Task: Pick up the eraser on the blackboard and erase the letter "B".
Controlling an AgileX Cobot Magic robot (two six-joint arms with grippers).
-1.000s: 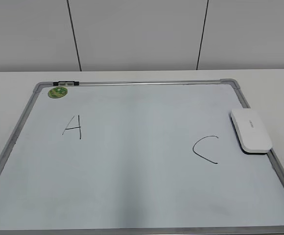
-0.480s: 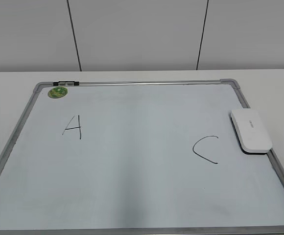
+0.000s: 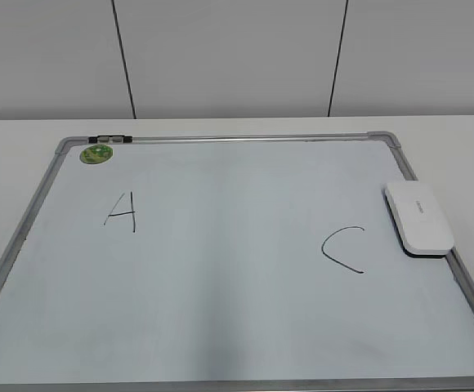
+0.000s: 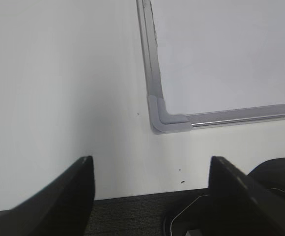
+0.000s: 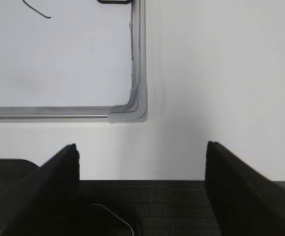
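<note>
The white eraser [image 3: 418, 218] lies flat at the right edge of the blackboard [image 3: 221, 286], partly on its silver frame; its dark lower edge shows at the top of the right wrist view [image 5: 114, 1]. The board bears a black "A" [image 3: 122, 211] and a "C" [image 3: 343, 249]. No letter "B" shows between them; that area is blank. Neither gripper shows in the exterior view. My left gripper [image 4: 150, 169] is open and empty above the table's front edge, near the board's lower-left corner [image 4: 164, 115]. My right gripper [image 5: 141, 157] is open and empty near the lower-right corner [image 5: 132, 108].
A small green round magnet [image 3: 96, 153] sits at the board's top-left corner, next to a black clip [image 3: 111, 139] on the frame. The board lies on a white table [image 3: 449, 147] before a grey panelled wall. Dark carpet [image 5: 147, 206] lies below the table's front edge.
</note>
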